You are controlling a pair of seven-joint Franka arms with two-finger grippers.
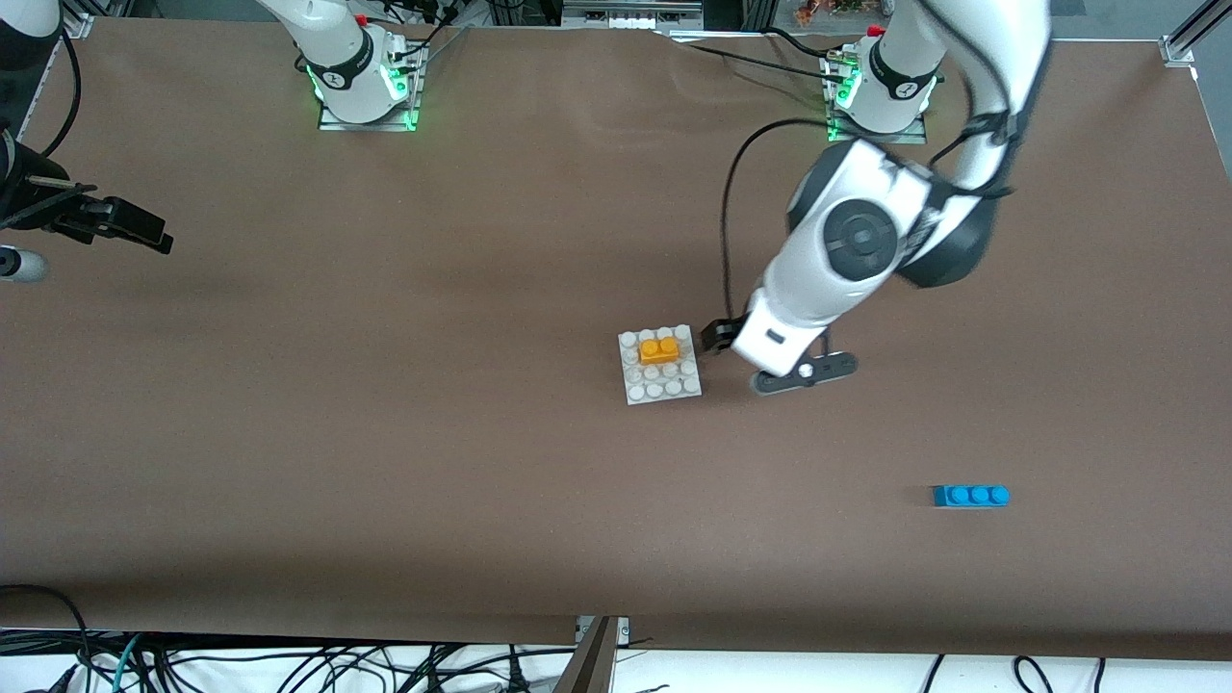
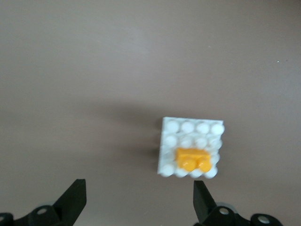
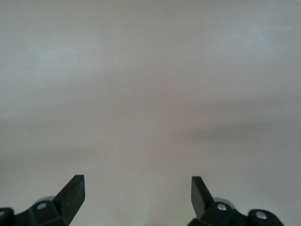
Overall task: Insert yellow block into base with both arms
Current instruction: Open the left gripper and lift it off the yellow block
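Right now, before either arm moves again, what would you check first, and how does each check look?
1. Yellow block sits on the base, in its row second farthest from the front camera: ok.
2. Block pressed fully down onto the studs: cannot tell.
3. Left gripper open and holding nothing, beside the base toward the left arm's end of the table: ok.
4. Left gripper apart from block and base: ok; the left wrist view shows a gap to both fingers.
5. Right gripper open, holding nothing, over bare table; that arm waits: ok.
6. Blue brick lies apart from the base, nearer the front camera: ok.
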